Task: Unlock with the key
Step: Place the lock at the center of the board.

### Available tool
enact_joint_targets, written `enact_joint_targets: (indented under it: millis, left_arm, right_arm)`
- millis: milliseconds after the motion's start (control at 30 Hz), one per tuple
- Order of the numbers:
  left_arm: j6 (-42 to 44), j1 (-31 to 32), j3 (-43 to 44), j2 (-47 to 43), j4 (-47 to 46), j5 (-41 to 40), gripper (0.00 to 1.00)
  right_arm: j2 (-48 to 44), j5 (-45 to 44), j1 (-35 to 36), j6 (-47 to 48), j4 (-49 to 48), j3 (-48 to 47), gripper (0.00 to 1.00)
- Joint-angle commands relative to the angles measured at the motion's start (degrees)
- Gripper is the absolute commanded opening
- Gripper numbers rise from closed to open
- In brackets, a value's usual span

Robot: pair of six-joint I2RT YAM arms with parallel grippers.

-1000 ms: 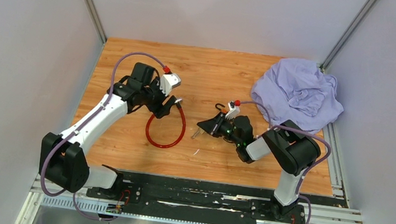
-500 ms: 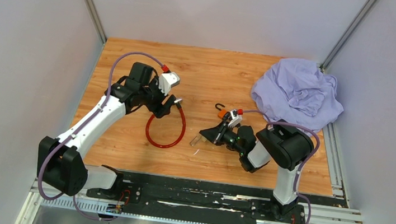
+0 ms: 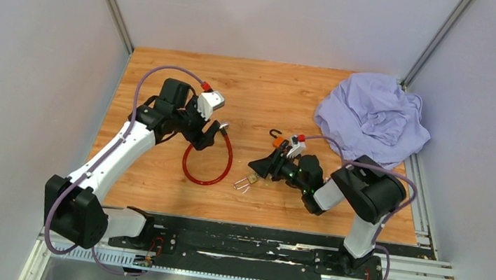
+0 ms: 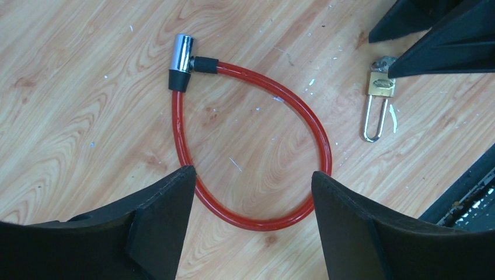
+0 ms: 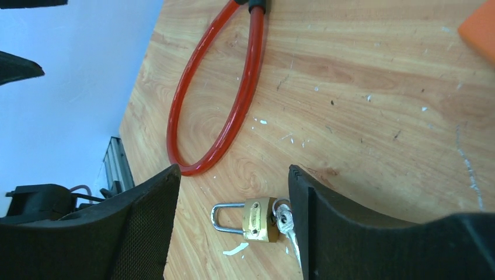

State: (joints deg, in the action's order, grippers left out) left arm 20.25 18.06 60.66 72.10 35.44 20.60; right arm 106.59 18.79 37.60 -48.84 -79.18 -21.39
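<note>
So from above we saw the padlock [image 3: 250, 180] on the worktop [image 3: 264, 92] just off the right gripper [image 3: 261, 167], well apart from the left gripper [image 3: 212, 134]. Left wrist: jaws spread, empty, over the red cable [image 4: 257, 224]. Right wrist: jaws spread too, empty, with the lock lying crosswise between them, shackle left, key [image 5: 286, 224] right.

one padlock [image 5: 257, 219], one cable [image 5: 249, 70], one cloth [image 3: 373, 115]
</note>
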Motion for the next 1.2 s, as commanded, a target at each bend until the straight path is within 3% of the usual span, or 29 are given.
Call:
enact_joint_targets:
  millis: [0, 200, 300, 367, 533, 667, 800, 900, 1167]
  left_arm:
    - [0.7, -0.49, 1.63, -1.73, 1.94, 2.25, 0.8]
    - [1.47, -0.49, 3.19, -2.3, 3.7, 4.46, 0.81]
    - [2.81, -0.49, 3.87, -1.93, 5.31, 5.04, 0.81]
    - [3.51, -0.53, 4.08, -1.78, 5.99, 5.17, 0.81]
    - [5.6, -0.53, 3.94, -1.58, 7.97, 5.46, 0.81]
    - [6.8, -0.55, 4.62, -0.17, 9.22, 3.37, 0.85]
    - [6.11, -1.1, 6.03, 1.11, 9.61, 1.76, 0.88]
    - [5.61, -1.9, 6.39, 0.88, 9.18, 1.16, 0.9]
    - [4.49, -5.04, 6.2, -0.97, 5.67, -4.45, 0.99]
  right_arm:
    - [-9.94, -4.48, 0.79, 8.07, 13.46, -0.5, 0.68]
    - [-23.33, -8.05, 1.33, 16.63, 35.23, -4.94, 0.69]
    - [-26.63, -8.01, 2.85, 20.78, 48.49, -9.99, 0.54]
    - [-27.98, -9.12, 4.35, 22.43, 54.01, -11.22, 0.53]
    - [-35.35, -18.26, 4.65, 23.94, 71.08, -13.62, 0.7]
    - [-39.06, -27.64, 3.4, 24.16, 82.56, -15.8, 0.72]
    - [-40.59, -35.13, 1.72, 23.64, 87.32, -15.08, 0.74]
    - [-39.83, -34.74, -1.63, 20.86, 89.3, -14.14, 0.76]
    - [-32.62, -35.91, -3.22, 15.9, 90.7, -16.17, 0.59]
